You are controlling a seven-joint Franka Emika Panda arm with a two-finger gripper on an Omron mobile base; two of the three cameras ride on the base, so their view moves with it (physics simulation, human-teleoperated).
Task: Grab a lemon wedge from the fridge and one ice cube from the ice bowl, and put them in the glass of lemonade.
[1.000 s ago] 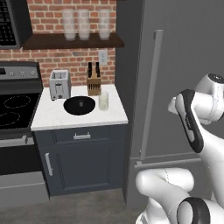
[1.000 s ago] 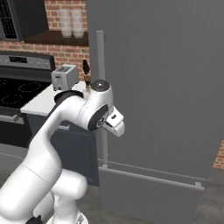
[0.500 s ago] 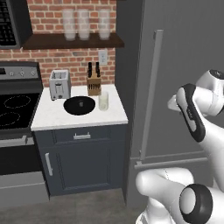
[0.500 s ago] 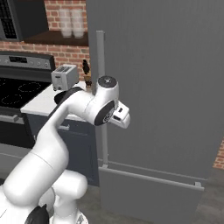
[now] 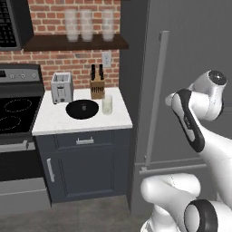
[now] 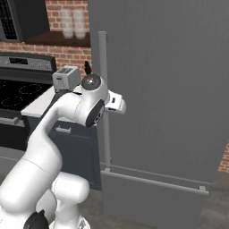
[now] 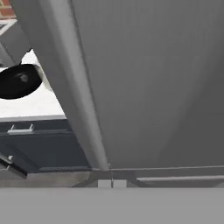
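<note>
The fridge (image 5: 190, 59) takes up the right half of the left base view, its door closed and its long pale handle (image 5: 155, 97) running top to bottom near the frame's centre. In the right base view the same handle (image 6: 103, 98) stands left of centre, and the arm's white hand end reaches toward it from the left, ending just beside the bar about halfway up. In the hand view the handle (image 7: 72, 83) slants from the upper left down to the bottom centre, where the tool (image 7: 112, 184) sits with its two small tips pressed together and nothing between them, right at the foot of the bar.

The white desk (image 5: 54, 122) lies left of the fridge, in the middle left of the left base view. On it the ice bowl (image 5: 82, 109) rests near the middle, with the glass of lemonade (image 5: 107, 103) just beside it on the fridge side. Both are well apart from the tool, off to its left past the handle. The bowl (image 7: 19, 81) also shows at the left edge of the hand view.

A toaster (image 5: 61, 87) and a knife block (image 5: 96, 85) stand at the back of the desk, with three frosted glasses (image 5: 87, 23) on the shelf (image 5: 74, 42) above.
</note>
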